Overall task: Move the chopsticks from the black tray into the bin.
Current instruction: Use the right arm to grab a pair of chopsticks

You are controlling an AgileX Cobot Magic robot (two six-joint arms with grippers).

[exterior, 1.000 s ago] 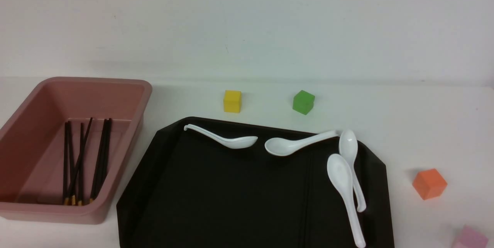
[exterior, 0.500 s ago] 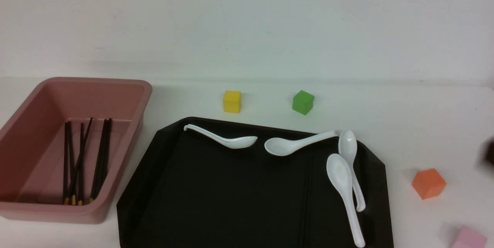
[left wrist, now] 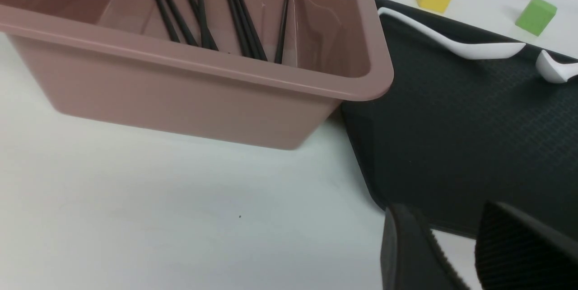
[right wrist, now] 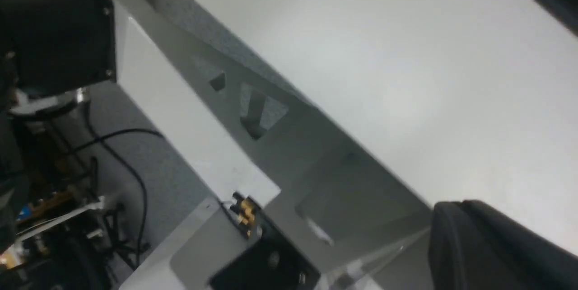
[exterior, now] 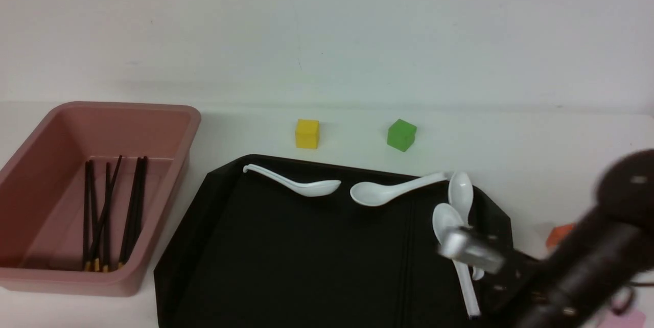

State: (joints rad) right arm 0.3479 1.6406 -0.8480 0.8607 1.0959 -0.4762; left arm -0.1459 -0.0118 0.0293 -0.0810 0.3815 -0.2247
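Observation:
Several black chopsticks [exterior: 110,210] with gold ends lie inside the dusty-pink bin [exterior: 127,108] at the left. They also show in the left wrist view [left wrist: 239,14], behind the bin's rim [left wrist: 203,62]. The black tray [exterior: 306,256] lies in the middle; a faint thin line [exterior: 409,246] runs along its right half, and I cannot tell whether it is a chopstick. My left gripper [left wrist: 445,217] is open and empty, over the tray's near left edge [left wrist: 451,123]. My right arm [exterior: 587,251], blurred, reaches over the tray's right front corner. My right gripper [right wrist: 456,206] is shut and empty.
Several white spoons [exterior: 306,185] [exterior: 388,192] [exterior: 460,190] lie along the tray's far and right sides. A yellow cube [exterior: 307,134] and a green cube [exterior: 401,135] stand behind the tray. An orange cube [exterior: 559,233] is partly hidden by the right arm. The right wrist view shows the table's edge [right wrist: 253,100].
My right arm has swung in from the right edge over the tray's right front corner, covering part of a spoon and the orange cube. The chopsticks and bin have not moved.

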